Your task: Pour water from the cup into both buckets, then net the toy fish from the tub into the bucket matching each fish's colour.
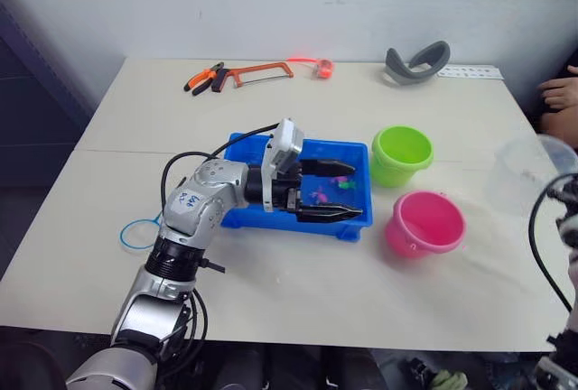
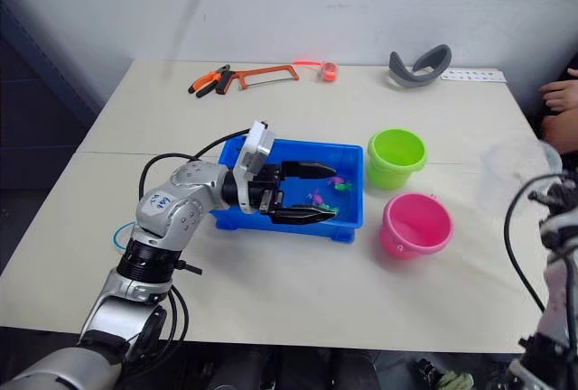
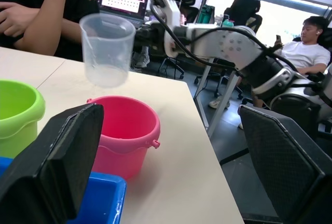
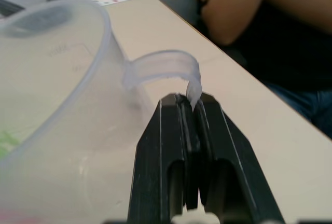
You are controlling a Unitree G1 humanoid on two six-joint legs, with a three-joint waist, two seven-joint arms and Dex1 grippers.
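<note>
Starting at the left edge of the worktop (image 1: 298, 291), you are looking at a small net with a blue hoop (image 1: 135, 232) lying flat beside your left arm; further back, orange-handled pliers (image 1: 204, 78) and a hacksaw (image 1: 262, 71) are lying near the wall. Your left hand (image 1: 339, 190) is reaching out over the tub (image 1: 348, 226), its two fingers spread open with nothing between them; the tub is sitting mid-worktop, and the toy fish (image 1: 341, 181), pink and green, are lying in its right end, below and between those fingers. Just right of the tub, the green bucket (image 1: 401, 154) is standing upright behind the pink bucket (image 1: 424, 222), the two close together but apart; both are standing on the worktop. At the back, a grey curved band (image 1: 415, 63) is resting near the wall, with a white strip (image 1: 470, 71) beside it. Further right, the cup (image 3: 107, 49) is hanging upright in the air above the worktop's right edge, beyond the pink bucket; your right hand (image 4: 191, 98) is pinching the free end of its curved handle, fingers closed on it; whether the cup is carrying water, you cannot tell. At the far right, a person's arms (image 1: 562, 92) are resting by the worktop's edge.
</note>
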